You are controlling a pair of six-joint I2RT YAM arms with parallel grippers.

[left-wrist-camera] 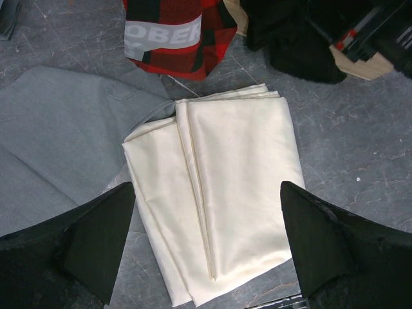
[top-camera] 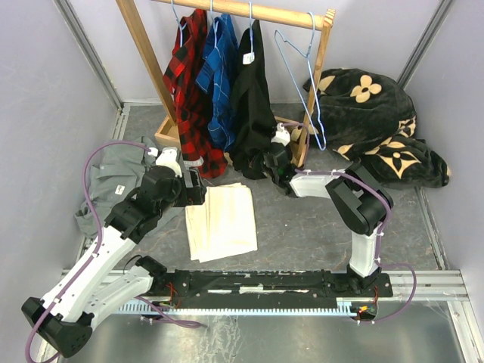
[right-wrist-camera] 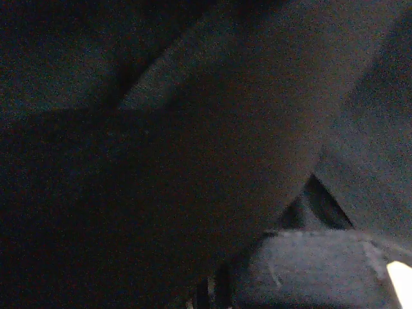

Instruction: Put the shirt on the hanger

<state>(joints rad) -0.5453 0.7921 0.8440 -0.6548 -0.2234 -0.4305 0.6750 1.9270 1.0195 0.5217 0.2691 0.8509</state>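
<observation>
While right tool [top-camera: 271, 163] pinches shirt [top-camera: 253, 106] | left tool [left-wrist-camera: 207, 193] spread | grey tabletop [top-camera: 302, 234], lilac walls [top-camera: 45, 76]

You're working in a robot test cell rather than a home: plain pale wall panels [top-camera: 45, 76] in metal framing box in the grey bench [top-camera: 302, 234], and just beyond the right gripper [top-camera: 266, 162] stands a wooden rack [top-camera: 145, 53] of hung clothes.
</observation>
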